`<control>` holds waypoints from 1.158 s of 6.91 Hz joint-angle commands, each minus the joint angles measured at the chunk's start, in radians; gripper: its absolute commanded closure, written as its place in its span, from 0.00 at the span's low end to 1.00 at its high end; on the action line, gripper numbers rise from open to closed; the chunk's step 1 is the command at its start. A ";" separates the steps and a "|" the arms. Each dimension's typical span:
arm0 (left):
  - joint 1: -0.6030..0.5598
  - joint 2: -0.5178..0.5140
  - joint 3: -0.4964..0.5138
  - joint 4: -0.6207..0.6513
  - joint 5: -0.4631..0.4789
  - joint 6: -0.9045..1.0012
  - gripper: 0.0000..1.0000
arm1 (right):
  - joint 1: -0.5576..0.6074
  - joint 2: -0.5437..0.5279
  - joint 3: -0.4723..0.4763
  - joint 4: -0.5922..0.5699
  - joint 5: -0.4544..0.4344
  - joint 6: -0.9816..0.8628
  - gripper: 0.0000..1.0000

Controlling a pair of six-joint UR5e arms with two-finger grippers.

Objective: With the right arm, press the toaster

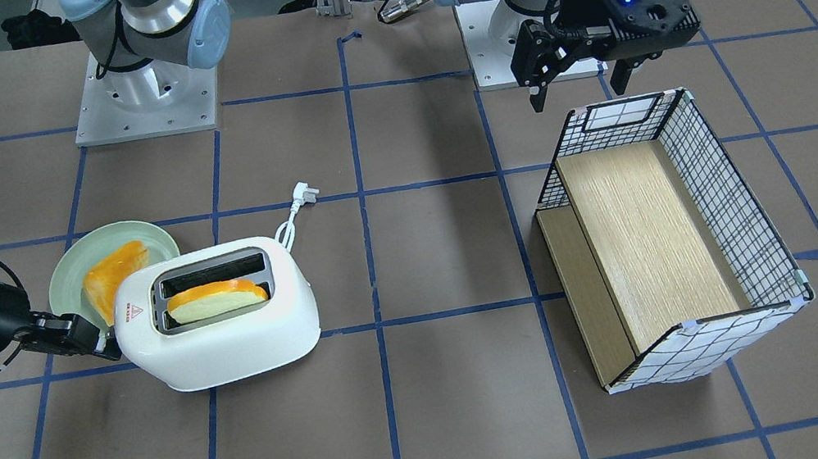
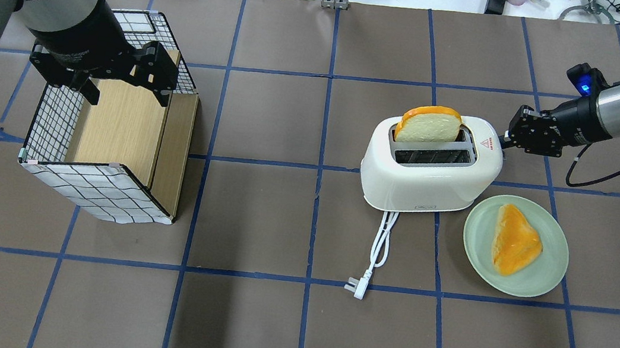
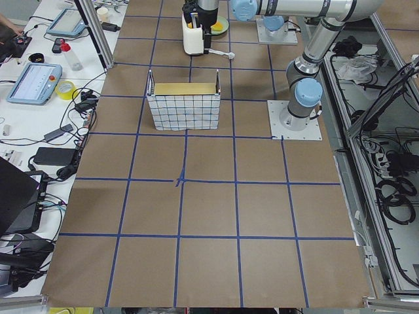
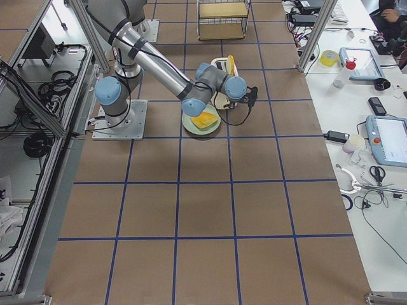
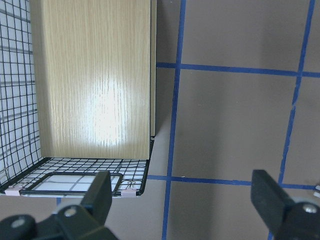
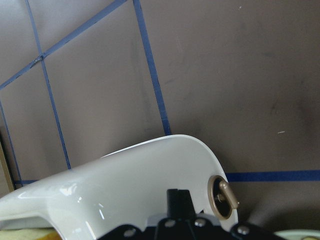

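Toaster (image 2: 429,175) upright, long axis across table (image 2: 242,321), sticker end toward right arm (image 2: 614,113)

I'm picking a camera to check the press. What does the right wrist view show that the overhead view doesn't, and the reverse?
Only the right wrist view: a tan round knob low on the end wall of the toaster, with the black tip of the right gripper right at that wall. Only the overhead view: a bread slice on the green plate, the cord, the wire basket and the left gripper above it. Both: toaster, a bread slice standing in one slot (just its edge in the wrist view), right gripper, brown table with blue tape lines.
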 commanded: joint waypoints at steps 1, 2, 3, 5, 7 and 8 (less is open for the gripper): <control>0.000 0.000 0.000 0.000 0.000 0.000 0.00 | 0.000 0.003 0.000 -0.001 0.001 0.000 1.00; 0.000 0.000 0.000 0.000 0.000 0.000 0.00 | 0.000 0.003 0.000 -0.001 0.000 0.000 1.00; 0.000 0.000 0.000 0.000 0.000 0.000 0.00 | 0.000 0.003 0.000 -0.001 0.000 0.000 1.00; 0.000 0.000 0.000 0.000 0.000 0.000 0.00 | 0.000 0.011 -0.002 -0.001 0.000 0.000 1.00; 0.000 0.000 0.000 0.000 0.000 0.000 0.00 | 0.002 -0.032 -0.031 0.008 -0.025 0.055 1.00; 0.000 0.000 0.000 0.000 0.000 0.000 0.00 | 0.011 -0.087 -0.061 0.017 -0.074 0.087 1.00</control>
